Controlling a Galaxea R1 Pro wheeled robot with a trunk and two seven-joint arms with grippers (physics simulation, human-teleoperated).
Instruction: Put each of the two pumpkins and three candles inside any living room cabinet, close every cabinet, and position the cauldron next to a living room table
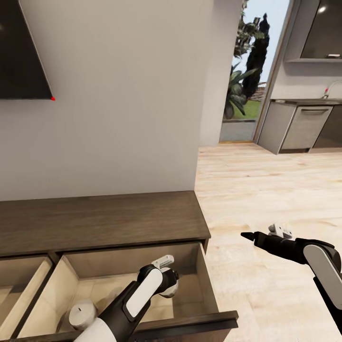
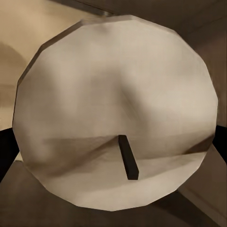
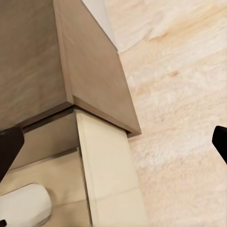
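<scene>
— What does the head camera give you?

— My left arm point(image 1: 142, 289) reaches into the open drawer of the cabinet point(image 1: 104, 223), hiding its gripper; one candle point(image 1: 81, 314) stands inside.

— Left wrist?

— A second candle point(image 2: 113, 94), wick up, right against the lens. Whether I'm clamping it, I can't tell.

— Right wrist?

— Right gripper point(image 3: 113, 142) spread wide over the floor point(image 3: 179, 94).

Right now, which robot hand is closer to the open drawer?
Left. The left gripper reaches down inside the open drawer; the right gripper hangs over the floor beside it.
</scene>
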